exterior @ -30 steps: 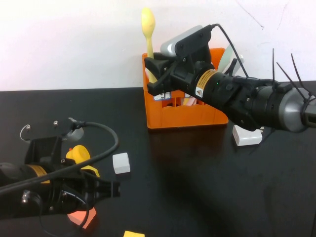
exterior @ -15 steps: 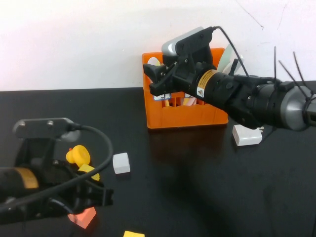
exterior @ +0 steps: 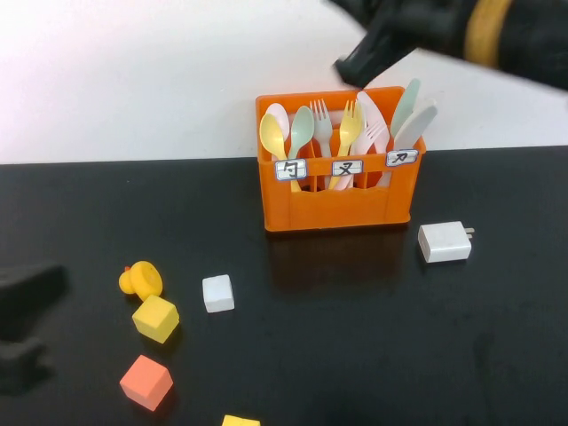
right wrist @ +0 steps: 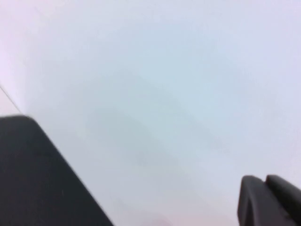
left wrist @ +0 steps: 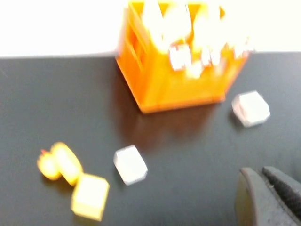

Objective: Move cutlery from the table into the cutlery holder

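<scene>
1. Cutlery holder [exterior: 337, 200]: the orange crate stands upright at the far side of the black table [exterior: 355, 355], three white labels facing forward. Its compartments hold upright pieces, among them a yellow spoon [exterior: 271, 138], a grey-green spoon [exterior: 302, 129] and a yellow fork [exterior: 350, 124].
2. No cutlery is visible lying on the table. Remaining items are a white charger block [exterior: 444, 241], a white cube [exterior: 217, 293], a yellow cube [exterior: 155, 319], an orange cube [exterior: 146, 382] and a small yellow toy [exterior: 140, 280].
3. Right gripper [right wrist: 268, 200]: raised high in front of the holder, fingers pressed together, holding nothing.
4. Left gripper [left wrist: 265, 197]: raised at the near left, fingers pressed together, empty; holder lies well ahead of it.
5. Judgement: task appears complete; nothing remains to pick up.
</scene>
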